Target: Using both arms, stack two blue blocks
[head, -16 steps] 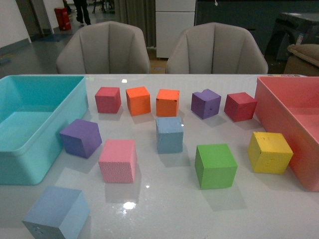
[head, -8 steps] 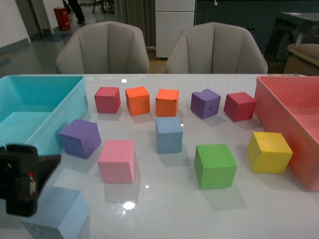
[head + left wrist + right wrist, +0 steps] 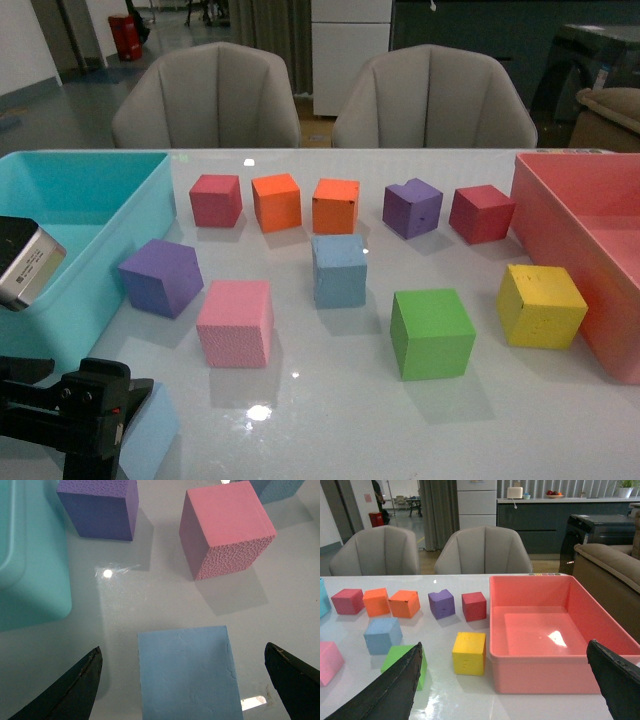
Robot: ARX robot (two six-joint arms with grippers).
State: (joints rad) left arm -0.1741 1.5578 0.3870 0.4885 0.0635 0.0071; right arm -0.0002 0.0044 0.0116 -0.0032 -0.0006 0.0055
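One blue block (image 3: 339, 270) stands mid-table, also seen in the right wrist view as the blue block (image 3: 382, 635). The second blue block (image 3: 152, 432) sits at the near left edge, partly hidden by my left arm (image 3: 85, 418). In the left wrist view this block (image 3: 187, 675) lies between the spread fingers of my left gripper (image 3: 182, 648), which is open and apart from it on both sides. My right gripper (image 3: 504, 644) is open and holds nothing. It hangs back from the table, facing the pink tray, and does not show in the front view.
A teal bin (image 3: 70, 300) stands at the left and a pink tray (image 3: 560, 215) at the right. Pink (image 3: 236, 322), purple (image 3: 160, 277), green (image 3: 431, 332) and yellow (image 3: 541, 305) cubes surround the middle block. A row of red, orange and purple cubes lines the back.
My left arm has come into the front view from the lower left. It has sunk lower over the near blue block and now covers more of it. The blocks have not moved.
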